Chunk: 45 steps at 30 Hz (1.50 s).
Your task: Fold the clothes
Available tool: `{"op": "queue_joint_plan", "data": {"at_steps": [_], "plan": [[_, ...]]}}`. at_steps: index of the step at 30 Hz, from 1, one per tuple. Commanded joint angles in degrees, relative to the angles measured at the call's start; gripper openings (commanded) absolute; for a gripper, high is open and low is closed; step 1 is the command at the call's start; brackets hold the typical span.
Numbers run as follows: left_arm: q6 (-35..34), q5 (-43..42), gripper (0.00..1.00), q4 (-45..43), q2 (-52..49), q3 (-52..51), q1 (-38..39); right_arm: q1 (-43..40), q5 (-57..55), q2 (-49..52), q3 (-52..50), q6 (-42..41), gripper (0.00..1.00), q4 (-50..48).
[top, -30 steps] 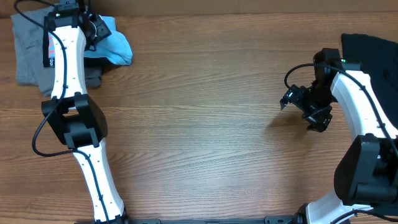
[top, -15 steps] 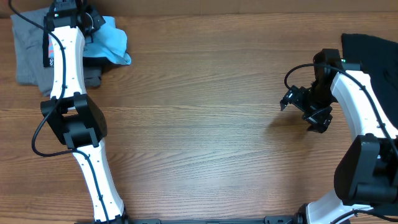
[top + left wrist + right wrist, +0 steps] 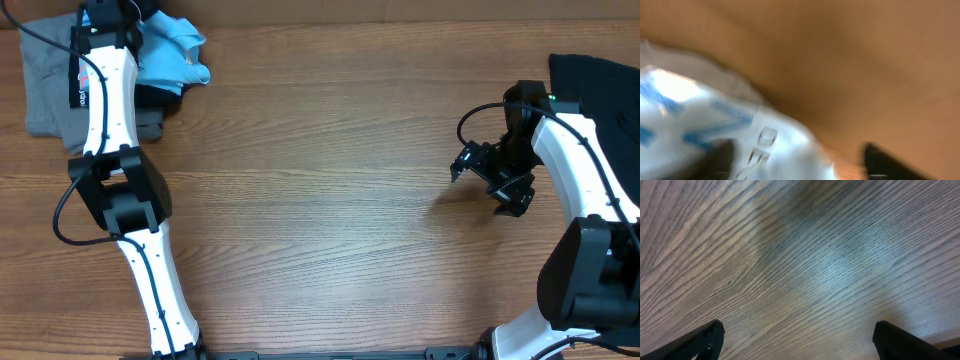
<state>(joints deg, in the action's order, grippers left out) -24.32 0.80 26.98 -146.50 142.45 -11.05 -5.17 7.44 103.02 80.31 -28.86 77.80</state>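
Observation:
The light blue T-shirt (image 3: 172, 52) lies bunched at the table's far left, on top of a grey garment (image 3: 45, 85) and a dark one (image 3: 152, 103). My left arm (image 3: 105, 70) reaches over this pile. The left wrist view is blurred. In it, pale blue cloth with lettering (image 3: 715, 125) fills the lower left. My left gripper (image 3: 800, 162) has its fingers wide apart, and the cloth stops short of the right finger (image 3: 885, 162). My right gripper (image 3: 490, 178) hangs open over bare wood with nothing between its fingers (image 3: 700, 340). A black garment (image 3: 600, 85) lies at the far right.
The wooden table (image 3: 320, 200) stretches between the two arms. The right arm's white links (image 3: 585, 190) stand beside the black garment. The table's far edge runs just behind the left pile.
The blue T-shirt has been drawn towards the far edge and now sits more bunched up. My left gripper has moved back with it. The right arm has not moved.

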Motion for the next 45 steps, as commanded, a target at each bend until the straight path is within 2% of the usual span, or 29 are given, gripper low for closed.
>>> {"op": "queue_joint_plan", "data": {"at_steps": [1,7,13,16,19,24,30,38,43,45], "plan": [[4.17,1.31,1.0,1.66,-2.51,0.15,-1.01,-0.04,0.59,-2.1,1.18,0.17,0.99,0.15],[5.03,1.09,1.0,4.96,2.29,0.22,-3.28,-0.04,0.59,-2.1,1.18,0.17,0.99,0.11],[5.09,1.09,1.0,8.87,11.41,0.22,-6.08,-0.04,0.59,-2.1,1.18,0.17,0.99,-0.37],[7.72,0.9,1.0,13.4,15.1,0.22,-7.91,-0.04,0.59,-2.1,1.18,0.2,1.0,-0.94],[13.16,-2.6,1.0,19.47,16.35,0.22,-10.12,-0.04,0.57,-2.1,1.18,0.2,1.0,-1.16],[20.65,-13.73,1.0,26.77,13.05,0.2,-13.4,-0.04,0.61,-2.1,1.18,0.2,1.0,-2.14],[24.61,-21.75,1.0,28.33,6.05,0.2,-14.8,0.35,1.46,-2.1,1.18,0.48,1.0,-1.77],[25.46,-23.71,0.98,26.99,0.7,0.2,-14.4,2.4,1.44,-2.1,1.18,0.42,1.0,-1.18],[25.44,-23.28,0.9,24.92,0.57,0.22,-14.43,3.37,1.42,-2.1,1.18,0.42,1.0,-1.2],[25.42,-23.28,0.8,24.04,0.59,0.22,-14.45,3.48,1.44,-2.1,1.18,0.39,1.0,-1.22]]}}
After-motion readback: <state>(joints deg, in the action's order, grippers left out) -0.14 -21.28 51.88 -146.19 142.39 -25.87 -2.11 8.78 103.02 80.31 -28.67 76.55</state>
